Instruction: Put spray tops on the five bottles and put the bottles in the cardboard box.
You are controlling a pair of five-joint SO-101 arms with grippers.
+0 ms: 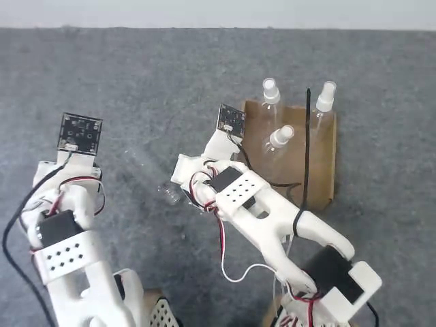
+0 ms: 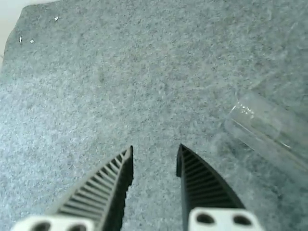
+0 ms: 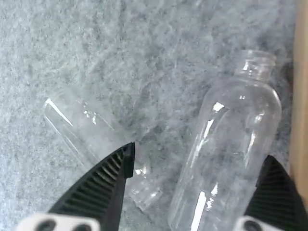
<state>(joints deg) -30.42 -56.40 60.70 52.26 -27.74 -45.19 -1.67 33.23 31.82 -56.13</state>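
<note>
Two clear bottles without tops lie on the grey mat. One bottle (image 3: 231, 144) lies between the wide-apart fingers of my open right gripper (image 3: 197, 163), its open neck beside the cardboard edge (image 3: 301, 96). The other bottle (image 3: 91, 134) lies just outside one finger (image 3: 108, 178); it is also visible as a faint clear bottle (image 1: 155, 176) and as a bottle (image 2: 269, 134) off to the side of my open, empty left gripper (image 2: 155, 151). The cardboard box (image 1: 325, 178) holds three bottles with white spray tops (image 1: 271, 90) (image 1: 325, 96) (image 1: 280, 137).
The right arm (image 1: 252, 201) stretches across the middle of the mat, beside the box. A black cable (image 1: 306, 150) hangs over the box. The left arm (image 1: 65, 238) stands at the near left, with open grey mat beyond it.
</note>
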